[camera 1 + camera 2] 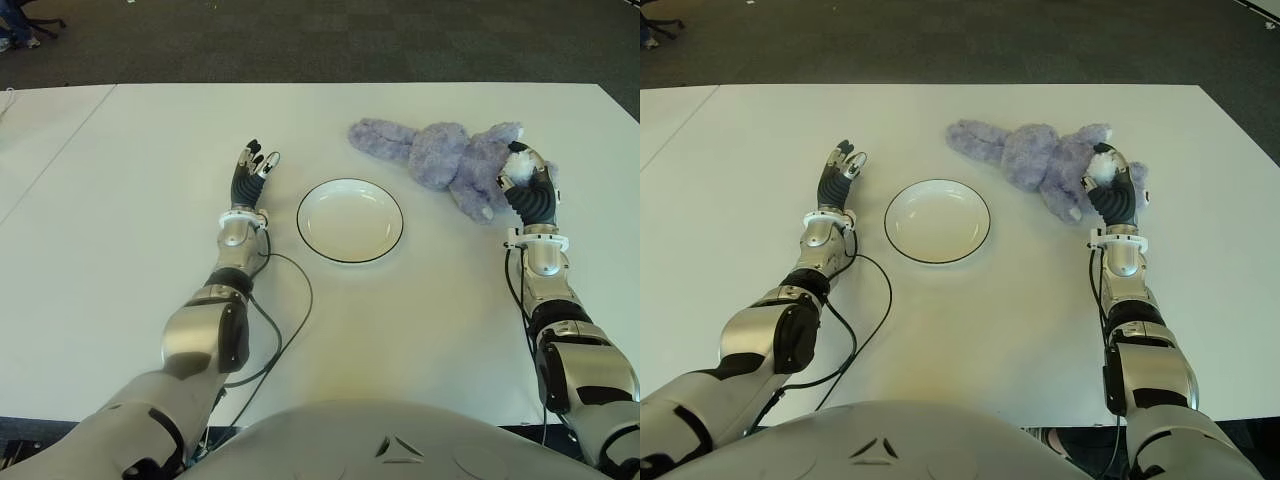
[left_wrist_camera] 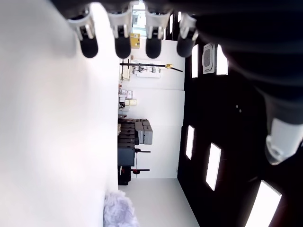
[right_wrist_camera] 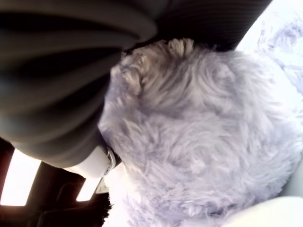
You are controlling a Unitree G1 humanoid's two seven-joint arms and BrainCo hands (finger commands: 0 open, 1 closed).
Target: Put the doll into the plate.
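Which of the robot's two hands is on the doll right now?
The right hand: its fingers are closed into the purple doll, right of the plate. The left hand is open, left of the plate, holding nothing.

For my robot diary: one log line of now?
right hand: on bunny | bunny: beside plate, not in | left hand: open, idle

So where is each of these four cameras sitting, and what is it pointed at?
Left eye view: on the head, facing forward and down at the white table; shows both arms, plate, purple doll.
Right eye view: beside it, same scene slightly shifted; right hand on the doll.
Left wrist view: on the left arm, looking past its own open fingertips along the table into the room.
Right wrist view: on the right arm, filled by doll fur.
The doll's fur shows in all four views.
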